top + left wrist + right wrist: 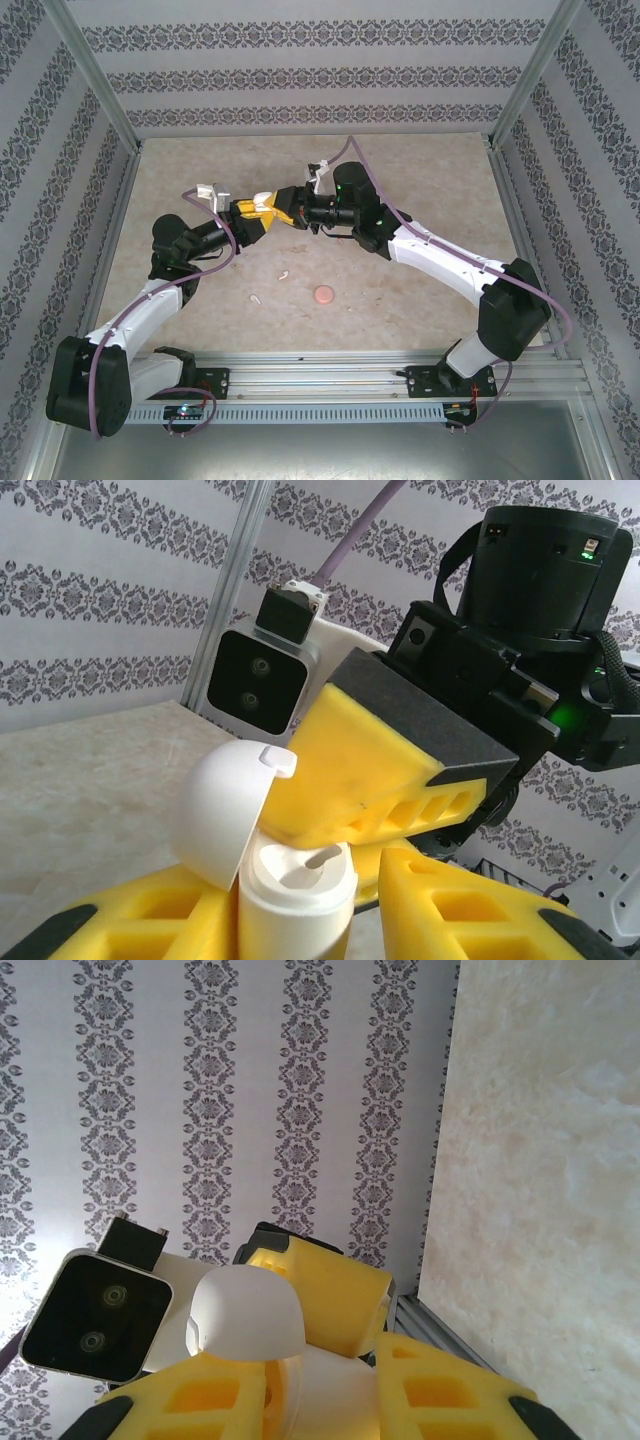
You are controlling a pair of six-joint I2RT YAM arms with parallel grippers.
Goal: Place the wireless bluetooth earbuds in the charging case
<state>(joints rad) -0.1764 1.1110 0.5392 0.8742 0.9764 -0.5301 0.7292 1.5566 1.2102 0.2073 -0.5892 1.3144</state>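
Marbled beige tabletop (420, 200), walled by grey damask-striped paper, carried two pale bean-shaped earbuds (284, 272), the second earbud (255, 297) lying nearer the arm bases, and one round pink disc (323, 294). The left gripper (250, 212) and right gripper (286, 208) met tip to tip above it.

From the left wrist, the glossy white charging case (300, 892), its domed lid (225, 815) hinged open, stood between two ribbed yellow fingers (170, 920); whether they pinched it could not be told.

From the right wrist, two yellow fingers (200, 1405) clamped the case's smooth body.
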